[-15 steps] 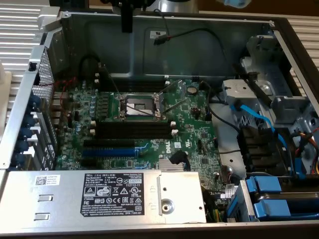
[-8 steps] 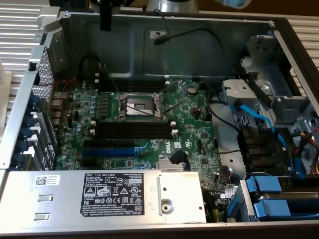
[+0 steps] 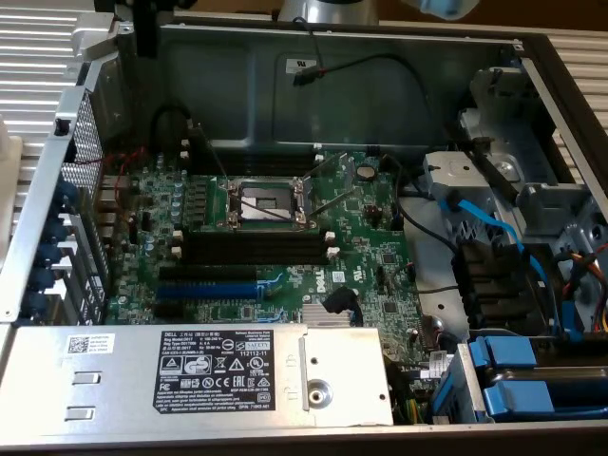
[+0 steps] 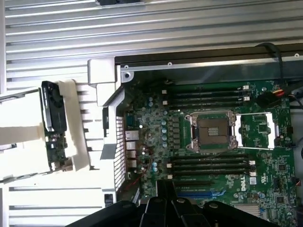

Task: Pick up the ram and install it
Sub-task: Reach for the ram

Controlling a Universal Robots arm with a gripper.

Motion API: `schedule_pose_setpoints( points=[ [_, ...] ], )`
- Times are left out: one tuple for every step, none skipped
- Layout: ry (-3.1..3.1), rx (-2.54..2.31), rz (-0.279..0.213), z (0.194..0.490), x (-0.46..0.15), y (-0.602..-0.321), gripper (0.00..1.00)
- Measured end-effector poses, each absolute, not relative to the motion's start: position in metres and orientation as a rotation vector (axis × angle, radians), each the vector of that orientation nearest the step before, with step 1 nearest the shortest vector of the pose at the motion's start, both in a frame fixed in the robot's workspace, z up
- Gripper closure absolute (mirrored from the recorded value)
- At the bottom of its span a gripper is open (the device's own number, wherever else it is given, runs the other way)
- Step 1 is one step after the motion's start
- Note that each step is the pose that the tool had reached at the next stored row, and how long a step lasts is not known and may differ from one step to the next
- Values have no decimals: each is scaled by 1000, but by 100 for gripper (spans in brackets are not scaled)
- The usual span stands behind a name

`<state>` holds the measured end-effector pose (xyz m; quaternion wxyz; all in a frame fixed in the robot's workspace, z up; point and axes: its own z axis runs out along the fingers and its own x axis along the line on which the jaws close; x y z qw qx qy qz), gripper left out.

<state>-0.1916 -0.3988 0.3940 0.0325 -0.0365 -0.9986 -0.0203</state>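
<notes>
The ram (image 4: 53, 124) is a thin dark stick with a green end. It stands in a white holder (image 4: 78, 127) on the ribbed tabletop, outside the open computer case. My gripper (image 4: 165, 201) is shut with nothing in it and hangs high above the green motherboard (image 4: 151, 127), near the blue slot (image 4: 199, 193). It is well apart from the ram. Long black slots (image 4: 208, 165) with white end clips lie beside the CPU socket (image 4: 210, 132), and more slots (image 4: 208, 97) lie on its other side. In the exterior view the black slots (image 3: 255, 245) lie bare.
The case walls (image 3: 57, 190) ring the motherboard. A silver power supply (image 3: 218, 366) with a black label covers the near side. Blue cables (image 3: 484, 228) and blue drive brackets (image 3: 532, 380) crowd the exterior view's right. Ribbed metal tabletop (image 4: 142, 28) surrounds the case.
</notes>
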Motion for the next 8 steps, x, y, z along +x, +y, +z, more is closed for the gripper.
schedule_pose_setpoints(
  points=[
    [-3074,-113,-56,394,-196,-399,89],
    [-3075,-113,-47,394,-200,-399,89],
    [-3075,-113,-37,394,-204,-399,89],
    [-3075,-113,-26,394,-208,-399,89],
    [-3076,-114,-11,394,-212,-399,89],
    [-3076,-115,6,394,-215,-399,89],
    [-3077,-115,23,394,-219,-399,89],
    [-3077,-116,40,394,-222,-399,89]
  ],
)
